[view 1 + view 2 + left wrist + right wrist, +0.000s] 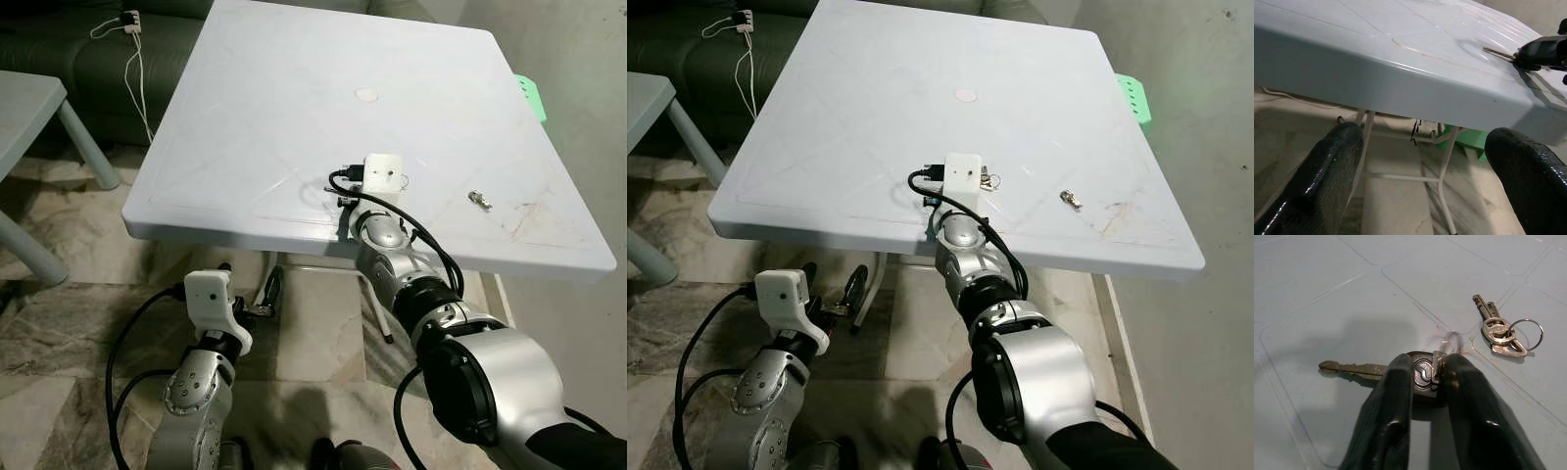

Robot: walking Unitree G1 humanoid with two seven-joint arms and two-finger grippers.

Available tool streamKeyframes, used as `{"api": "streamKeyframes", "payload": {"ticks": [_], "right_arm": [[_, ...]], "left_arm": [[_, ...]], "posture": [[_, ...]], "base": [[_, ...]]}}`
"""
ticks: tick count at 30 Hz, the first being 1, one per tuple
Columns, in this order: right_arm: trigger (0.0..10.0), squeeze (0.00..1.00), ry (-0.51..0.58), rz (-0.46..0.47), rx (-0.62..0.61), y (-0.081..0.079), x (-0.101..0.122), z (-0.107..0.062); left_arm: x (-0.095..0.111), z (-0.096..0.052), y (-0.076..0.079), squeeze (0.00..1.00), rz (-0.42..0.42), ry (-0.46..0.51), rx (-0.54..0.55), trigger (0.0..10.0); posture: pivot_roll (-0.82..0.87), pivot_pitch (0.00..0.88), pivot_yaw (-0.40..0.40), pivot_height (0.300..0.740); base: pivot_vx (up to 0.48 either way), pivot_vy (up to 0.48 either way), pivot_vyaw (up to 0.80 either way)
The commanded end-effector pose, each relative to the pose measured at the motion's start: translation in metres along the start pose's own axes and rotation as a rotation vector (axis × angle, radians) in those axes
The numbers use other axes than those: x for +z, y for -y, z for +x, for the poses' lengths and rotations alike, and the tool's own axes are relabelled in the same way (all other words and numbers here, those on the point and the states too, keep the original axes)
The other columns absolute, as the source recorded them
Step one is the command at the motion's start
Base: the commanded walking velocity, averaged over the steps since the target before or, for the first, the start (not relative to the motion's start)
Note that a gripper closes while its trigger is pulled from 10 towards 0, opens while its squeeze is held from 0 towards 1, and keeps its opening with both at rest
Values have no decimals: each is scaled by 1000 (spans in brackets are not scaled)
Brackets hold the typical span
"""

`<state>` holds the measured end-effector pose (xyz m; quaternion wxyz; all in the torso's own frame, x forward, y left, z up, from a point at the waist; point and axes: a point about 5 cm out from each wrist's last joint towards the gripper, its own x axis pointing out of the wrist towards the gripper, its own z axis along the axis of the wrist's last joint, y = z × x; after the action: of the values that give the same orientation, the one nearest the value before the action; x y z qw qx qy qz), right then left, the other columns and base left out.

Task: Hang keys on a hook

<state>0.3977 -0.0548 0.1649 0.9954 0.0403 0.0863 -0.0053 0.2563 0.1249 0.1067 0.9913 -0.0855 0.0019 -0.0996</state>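
The right hand [1425, 377] is out over the pale desk [294, 98], a little in from its near edge and about midway along it, and its two black fingers [1388, 406] are pinched on the dark head of a key [1422, 374]. The blade of that key sticks out sideways, flat and low over the desk top. A clear loop shows just beyond the key head, though I can't tell what it joins to.

A second small bunch of keys [1501, 330] on a split ring lies apart from the held key, further toward the desk's right edge, touching nothing. The left hand [1420, 161] hangs below the desk's near edge with its fingers spread wide and nothing between them.

I see no hook from here, unless the green thing [530, 96] poking out past the far right edge of the desk is part of one; too little of it shows to say.

The grip looks thin to me. The fingers seem to catch only the head, so the key could pivot or slip when lifted, and if it swings blade-down it will be awkward to present to a hook. If the loop is snagged or trailing, it might drag. And if the ringed bunch is the one meant for hanging, the hand has the wrong piece.
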Motion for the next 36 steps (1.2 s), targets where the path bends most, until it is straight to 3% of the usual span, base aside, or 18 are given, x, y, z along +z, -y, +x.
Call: {"api": "streamKeyframes", "payload": {"ticks": [1, 2, 3, 10, 26, 27, 28, 30, 31, 33, 36], "right_arm": [[1059, 0, -22, 2, -4, 1, -1, 0], [1373, 0, -25, 0, -8, 1, -2, 0], [78, 0, -27, 3, -9, 1, -2, 0], [0, 0, -17, 54, -5, 2, 0, 1], [0, 0, 28, 39, 19, 15, 0, 2], [3529, 0, 57, 15, 27, 16, 2, 2], [10000, 0, 144, -56, 62, 17, 7, 1], [10000, 0, 178, -36, 132, 19, 6, -1], [10000, 0, 268, -73, 214, 20, 8, -5], [10000, 0, 324, -56, 286, 24, 7, -9], [10000, 0, 355, -34, 312, 36, 4, -13]], "left_arm": [[0, -2, 5, 0, -7, -2, -5, 10000], [0, -2, 5, 0, -7, -2, -4, 10000], [0, -2, 4, 0, -7, -2, -3, 10000], [-1, -2, 7, 0, -12, -2, -5, 10000], [-3, -3, 9, 0, -30, -6, -5, 10000], [-3, -3, 10, 0, -30, -7, -5, 10000], [-4, -3, 11, 0, -31, -7, -7, 10000], [-3, -2, 11, 0, -32, -6, -8, 10000], [-2, -1, 11, 0, -34, -1, -7, 10000], [-1, 0, 10, 0, -34, 2, -5, 10000], [1, 1, 8, 0, -49, 15, -1, 10000]], "posture": [[126, 209, -171, 740], [125, 209, -171, 740], [125, 207, -171, 740], [125, 207, -171, 740], [117, 185, -170, 740], [117, 185, -170, 740], [119, 180, -168, 740], [118, 179, -169, 740], [118, 174, -169, 740], [114, 172, -169, 740], [104, 170, -168, 740]], "base": [[0, 0, 0], [0, 0, 0], [0, 0, 0], [0, 0, 0], [0, 0, 0], [0, 0, 0], [0, 0, 0], [0, 0, 0], [0, 0, 0], [0, 0, 0], [0, 0, 0]]}}
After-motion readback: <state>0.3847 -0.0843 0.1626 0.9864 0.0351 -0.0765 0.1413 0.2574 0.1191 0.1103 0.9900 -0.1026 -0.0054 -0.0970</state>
